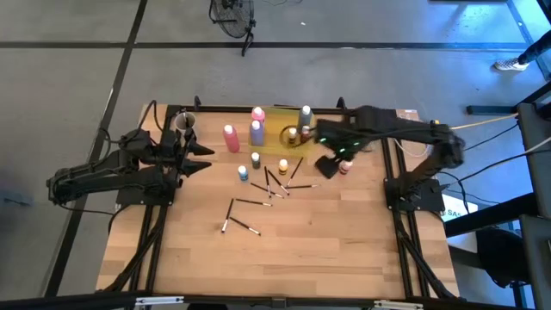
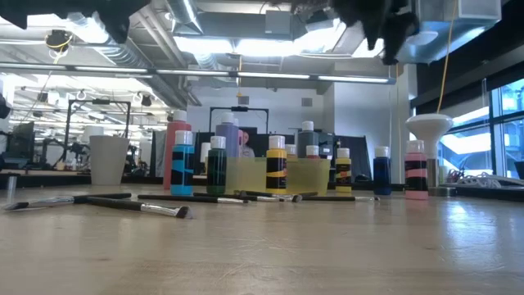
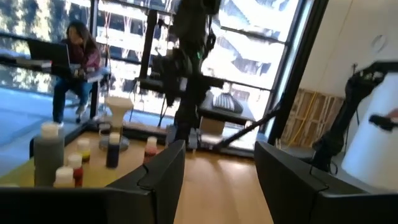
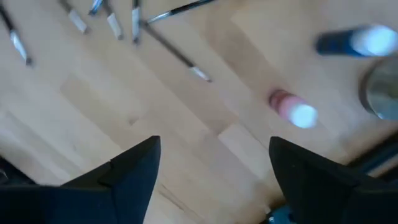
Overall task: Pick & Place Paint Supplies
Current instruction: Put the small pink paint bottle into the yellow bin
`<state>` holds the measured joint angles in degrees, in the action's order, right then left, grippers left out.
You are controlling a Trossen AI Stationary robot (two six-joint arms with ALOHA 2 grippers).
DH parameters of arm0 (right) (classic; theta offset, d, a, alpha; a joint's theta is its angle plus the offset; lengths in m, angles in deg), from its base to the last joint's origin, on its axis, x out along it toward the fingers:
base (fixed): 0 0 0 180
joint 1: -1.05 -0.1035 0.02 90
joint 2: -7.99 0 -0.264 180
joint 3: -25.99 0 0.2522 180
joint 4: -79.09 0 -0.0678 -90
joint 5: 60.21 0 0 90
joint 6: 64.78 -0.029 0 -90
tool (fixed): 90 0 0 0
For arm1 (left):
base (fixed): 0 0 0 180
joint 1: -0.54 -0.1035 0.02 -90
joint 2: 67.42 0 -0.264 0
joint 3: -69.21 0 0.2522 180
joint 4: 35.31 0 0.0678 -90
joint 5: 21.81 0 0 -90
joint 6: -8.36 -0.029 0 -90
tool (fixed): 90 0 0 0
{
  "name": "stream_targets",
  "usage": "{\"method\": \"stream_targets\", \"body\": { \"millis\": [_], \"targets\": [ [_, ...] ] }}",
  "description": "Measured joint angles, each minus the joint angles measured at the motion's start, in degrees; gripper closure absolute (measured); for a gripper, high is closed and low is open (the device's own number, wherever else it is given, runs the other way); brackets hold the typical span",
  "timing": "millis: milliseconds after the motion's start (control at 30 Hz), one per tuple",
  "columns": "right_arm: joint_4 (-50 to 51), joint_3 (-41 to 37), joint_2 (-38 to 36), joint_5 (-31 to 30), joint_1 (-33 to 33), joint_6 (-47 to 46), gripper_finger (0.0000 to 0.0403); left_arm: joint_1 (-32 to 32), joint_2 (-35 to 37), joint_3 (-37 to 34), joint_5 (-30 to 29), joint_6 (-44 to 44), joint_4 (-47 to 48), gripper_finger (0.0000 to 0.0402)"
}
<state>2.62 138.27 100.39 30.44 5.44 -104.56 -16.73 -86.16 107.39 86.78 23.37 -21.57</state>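
We saw the right gripper (image 1: pixel 330 164) spread wide and holding nothing, hovering above the table (image 1: pixel 293 258) just left of a small red bottle (image 1: pixel 344 167) standing near the right edge. The left gripper (image 1: pixel 200 158) hung at the far left beside a pale cup (image 1: pixel 183 120), its fingers (image 3: pixel 158 177) parted and empty. The pink bottle (image 1: pixel 230 138), purple bottle (image 1: pixel 256 132) and grey bottle (image 1: pixel 306 118) stood along the far side by the yellow tray (image 1: pixel 280 142). Brushes (image 1: pixel 277 185) lay scattered mid-table, with small blue and dark green bottles (image 1: pixel 249 167) just left of them
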Motion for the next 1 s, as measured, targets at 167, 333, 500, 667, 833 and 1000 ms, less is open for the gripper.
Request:
{"method": "stream_targets", "body": {
  "millis": [167, 333, 500, 667, 833, 1000],
  "targets": [
    [0.2, -10.5, -12.5, 0.3, 1.0, -8.1, 0.0098, 0.0, 0.0, 0.0, 0.0, -0.1, 1.2, 0.0212],
    [0.3, -22.1, -23.7, -2.1, 0.6, -21.1, 0.0098, 0.0, 0.0, 0.0, 0.0, -0.7, 2.1, 0.0212],
    [-0.7, -30.9, -28.3, -4.1, 0.3, -24.5, 0.0098, 0.0, 0.0, 0.0, -0.6, -1.2, 2.1, 0.0212],
    [-2.2, -35.1, -27.9, -4.1, 0.2, -20.7, 0.0098, 0.0, 0.0, 0.0, -0.7, -1.2, 2.3, 0.0212],
    [-9.2, -36.7, -27.2, -5.4, -0.2, -18.9, 0.0098, 0.0, 0.0, 0.0, -0.7, -1.2, 2.5, 0.0212],
    [-18.2, -38.5, -26.7, -8.9, -0.4, -18.6, 0.0098, 0.0, 0.0, 0.0, -0.7, -1.2, 3.1, 0.0212]
  ]
}}
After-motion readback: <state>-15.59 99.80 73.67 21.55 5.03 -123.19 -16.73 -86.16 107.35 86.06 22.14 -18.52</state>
